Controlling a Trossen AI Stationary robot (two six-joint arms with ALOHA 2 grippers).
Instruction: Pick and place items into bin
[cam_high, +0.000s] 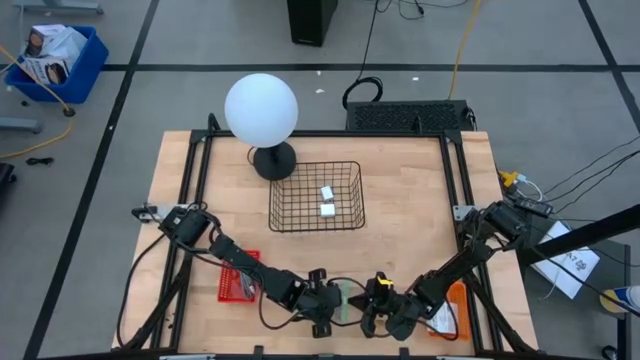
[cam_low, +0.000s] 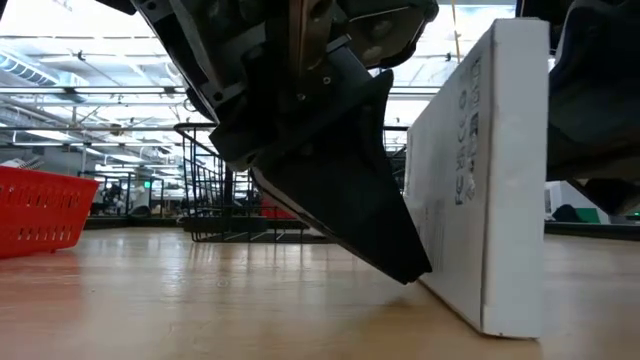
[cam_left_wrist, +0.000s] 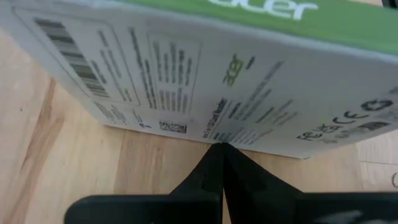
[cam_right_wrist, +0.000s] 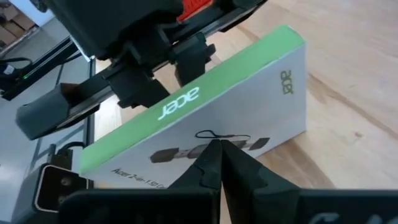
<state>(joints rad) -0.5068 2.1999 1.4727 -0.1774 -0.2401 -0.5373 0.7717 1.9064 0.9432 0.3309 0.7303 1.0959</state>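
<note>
A flat white printed box with a green side stands on one long narrow side near the table's near edge, green side up. It also shows in the low view. My left gripper is shut at the box's left face. My right gripper is shut at its right face. Two tiny white blocks lie in the black wire bin. The other items are in the high view. My left gripper touches the box's labelled face near its lower edge with its shut fingertips. The fingers slant down from the table's left. The box stands on the table, leaning slightly. My right gripper has its shut fingertips against the printed face, about mid-height, coming from the table's right; whether they touch it I cannot tell.
A big white globe lamp stands at the far side, left of the bin. A red basket sits under the left arm. An orange object lies by the right arm. Bare wood lies between the bin and the grippers.
</note>
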